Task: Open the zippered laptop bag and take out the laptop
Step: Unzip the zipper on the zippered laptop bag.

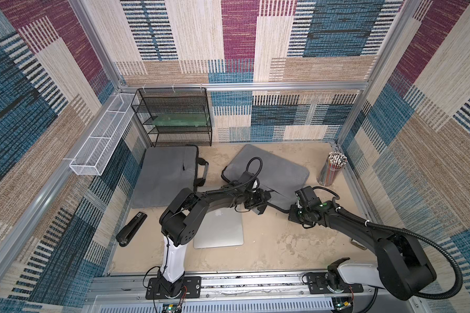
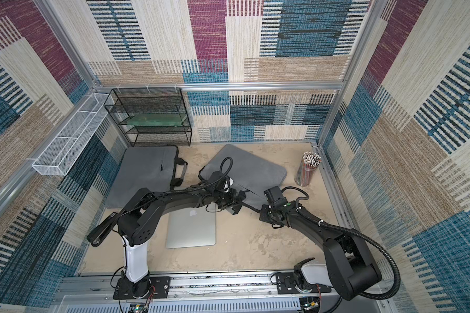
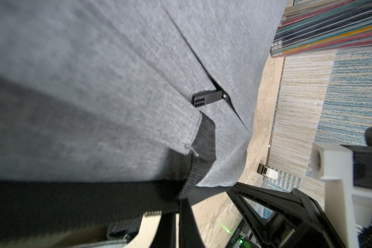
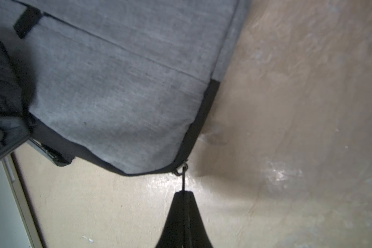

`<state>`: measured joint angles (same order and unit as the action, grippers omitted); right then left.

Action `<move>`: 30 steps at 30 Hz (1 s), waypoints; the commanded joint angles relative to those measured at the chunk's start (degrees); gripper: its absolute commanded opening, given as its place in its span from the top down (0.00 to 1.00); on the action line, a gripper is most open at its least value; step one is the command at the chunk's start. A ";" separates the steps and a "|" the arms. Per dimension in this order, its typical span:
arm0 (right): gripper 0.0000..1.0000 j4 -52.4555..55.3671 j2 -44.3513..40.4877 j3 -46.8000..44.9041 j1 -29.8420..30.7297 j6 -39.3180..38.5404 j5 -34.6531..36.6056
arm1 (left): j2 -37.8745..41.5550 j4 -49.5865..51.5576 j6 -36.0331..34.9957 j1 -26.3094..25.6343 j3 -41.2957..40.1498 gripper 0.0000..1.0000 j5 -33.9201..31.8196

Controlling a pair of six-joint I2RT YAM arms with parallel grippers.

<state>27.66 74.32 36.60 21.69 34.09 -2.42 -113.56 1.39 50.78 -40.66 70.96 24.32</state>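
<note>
The right tool (image 4: 184, 193), in the right wrist view, is closed tight on the thin metal zipper pull (image 4: 183, 181) at a rounded corner of the laptop bag (image 4: 116, 96). The bag is grey woven cloth with a dark edge band and lies on the glossy beige bench (image 4: 288, 107). The unzipping step looks to be in hand. The next move calls for drawing the pull along the band, round the corner curve, with the bag held down.

In the left wrist view the left tool (image 3: 178, 208) is closed, seemingly pinching the bag's dark edge, though blur hides the exact contact. A flat black tab (image 3: 208, 99) with small holes sits on a pocket zipper.

In both top views the bag lies askew mid-bench, soft and slab-like, with both tools at its near edge. A thin silver laptop (image 1: 220, 230) lies bare just in front, partly under the left arm; whether the bag holds another cannot be told. A second grey bag (image 1: 166, 176) lies apart.
</note>
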 commanded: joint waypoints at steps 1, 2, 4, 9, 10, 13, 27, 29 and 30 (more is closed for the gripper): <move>1.00 1.65 -0.63 -0.61 -1.41 -1.17 2.42 | 0.83 1.69 -2.00 0.07 0.36 1.00 -0.87; 1.00 1.45 -0.67 -0.81 -1.84 -1.42 2.33 | 0.90 1.74 -2.23 0.06 0.33 1.00 -0.72; 1.00 1.35 -0.83 -0.77 -2.44 -1.65 2.42 | 1.04 1.86 -2.55 0.08 0.17 1.00 -0.67; 1.00 1.18 -1.20 -0.45 -4.14 -2.75 2.98 | 1.32 1.69 -3.26 0.06 -0.66 1.00 -0.50; 1.00 1.19 -1.29 -0.31 -4.51 -2.94 3.11 | 1.41 1.69 -3.39 0.11 -0.93 1.00 -0.50; 1.00 0.99 -1.46 -0.22 -6.09 -3.62 3.13 | 1.58 1.76 -3.85 0.13 -1.62 1.00 -0.41; 1.00 -1.00 0.70 2.16 -9.63 -5.86 5.05 | 2.24 1.15 -4.55 0.06 -4.91 1.00 0.82; 1.00 -1.34 1.25 2.08 -9.91 -5.93 5.55 | 2.38 0.99 -4.55 0.10 -5.21 1.00 0.86; 1.00 -1.47 1.49 2.07 -10.01 -5.96 5.85 | 2.44 0.99 -4.58 0.09 -5.32 1.00 0.90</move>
<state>27.35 75.35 38.30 12.27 28.21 -5.13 -111.63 -2.22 47.77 -40.80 66.17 25.80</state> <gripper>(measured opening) 0.068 0.055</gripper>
